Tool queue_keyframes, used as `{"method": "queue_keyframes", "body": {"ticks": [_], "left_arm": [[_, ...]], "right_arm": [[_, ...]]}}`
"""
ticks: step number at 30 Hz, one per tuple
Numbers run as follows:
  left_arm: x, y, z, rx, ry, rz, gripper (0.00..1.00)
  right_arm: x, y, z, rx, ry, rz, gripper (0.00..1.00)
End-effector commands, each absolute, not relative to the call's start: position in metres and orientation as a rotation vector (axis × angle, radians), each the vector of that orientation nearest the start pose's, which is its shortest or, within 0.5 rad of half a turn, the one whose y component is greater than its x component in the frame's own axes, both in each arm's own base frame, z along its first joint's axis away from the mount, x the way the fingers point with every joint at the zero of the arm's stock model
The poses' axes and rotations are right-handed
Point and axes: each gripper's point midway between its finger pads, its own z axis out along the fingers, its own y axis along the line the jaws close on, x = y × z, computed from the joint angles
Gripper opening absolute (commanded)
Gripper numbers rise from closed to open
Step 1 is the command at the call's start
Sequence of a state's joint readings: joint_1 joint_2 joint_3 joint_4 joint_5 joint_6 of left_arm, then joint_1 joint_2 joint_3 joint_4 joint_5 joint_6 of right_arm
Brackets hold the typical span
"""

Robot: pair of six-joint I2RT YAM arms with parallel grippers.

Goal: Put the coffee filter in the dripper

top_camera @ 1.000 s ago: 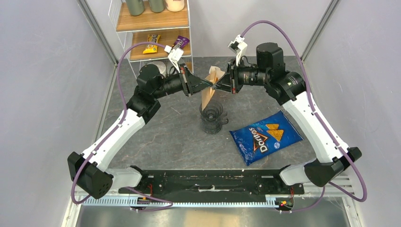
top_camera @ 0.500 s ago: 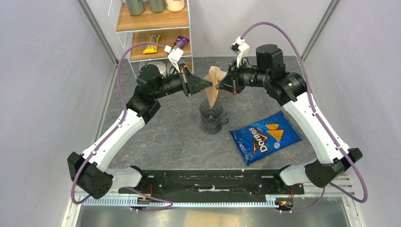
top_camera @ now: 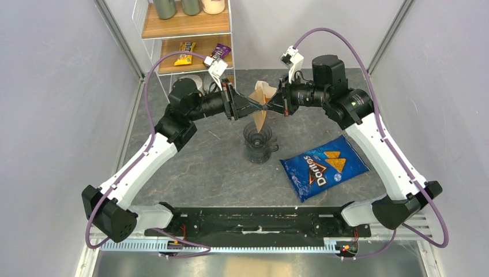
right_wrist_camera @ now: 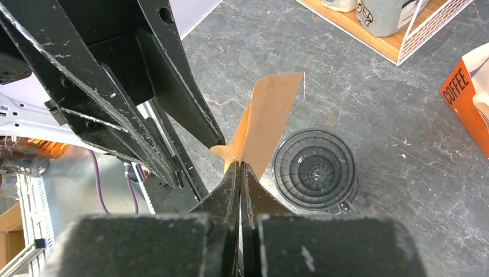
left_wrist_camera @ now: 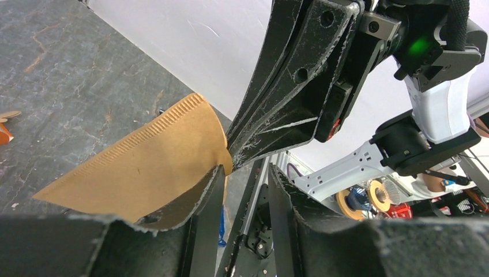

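Observation:
The coffee filter (top_camera: pixel 262 95), a tan-brown paper cone, hangs in the air just above the dripper (top_camera: pixel 258 143), its tip pointing down at the rim. My right gripper (top_camera: pixel 269 106) is shut on the filter's upper edge; the right wrist view shows the pinch (right_wrist_camera: pixel 240 165), the filter (right_wrist_camera: pixel 268 115) and the dark ribbed dripper (right_wrist_camera: pixel 314 169) below it. My left gripper (top_camera: pixel 254 104) is open; in the left wrist view (left_wrist_camera: pixel 247 173) the filter (left_wrist_camera: pixel 155 156) lies against the outside of one finger, not between the jaws.
A blue Doritos bag (top_camera: pixel 324 167) lies right of the dripper. A wire shelf rack (top_camera: pixel 187 52) with snacks stands at the back left. An orange-and-white filter packet (right_wrist_camera: pixel 468 92) lies on the table behind the dripper.
My left gripper has barely moved, up against the filter. The filter still hangs over the dripper. My right gripper keeps its hold.

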State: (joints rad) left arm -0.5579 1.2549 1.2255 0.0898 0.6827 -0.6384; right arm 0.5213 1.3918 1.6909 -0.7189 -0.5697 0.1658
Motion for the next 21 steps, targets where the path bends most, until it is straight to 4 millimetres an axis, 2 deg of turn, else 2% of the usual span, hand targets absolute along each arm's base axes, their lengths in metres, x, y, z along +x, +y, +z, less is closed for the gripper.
{"method": "queue_keyframes", "body": {"ticks": [1, 8, 12, 14, 19, 21], "left_arm": [[0.255, -0.315, 0.406, 0.574, 1.602, -1.407, 0.41], [0.263, -0.318, 0.400, 0.548, 1.643, -1.381, 0.33], [0.264, -0.319, 0.399, 0.540, 1.648, -1.384, 0.16], [0.264, -0.318, 0.399, 0.535, 1.649, -1.380, 0.03], [0.268, -0.314, 0.396, 0.505, 1.657, -1.340, 0.02], [0.269, -0.311, 0.389, 0.494, 1.693, -1.318, 0.02]], "right_arm": [[0.268, 0.275, 0.391, -0.769, 1.854, 1.025, 0.00], [0.259, 0.278, 0.392, -0.820, 1.833, 1.059, 0.00], [0.257, 0.277, 0.391, -0.837, 1.828, 1.056, 0.00], [0.257, 0.277, 0.391, -0.841, 1.825, 1.049, 0.00], [0.258, 0.273, 0.389, -0.843, 1.827, 1.018, 0.00], [0.260, 0.271, 0.388, -0.833, 1.830, 0.997, 0.00]]}}
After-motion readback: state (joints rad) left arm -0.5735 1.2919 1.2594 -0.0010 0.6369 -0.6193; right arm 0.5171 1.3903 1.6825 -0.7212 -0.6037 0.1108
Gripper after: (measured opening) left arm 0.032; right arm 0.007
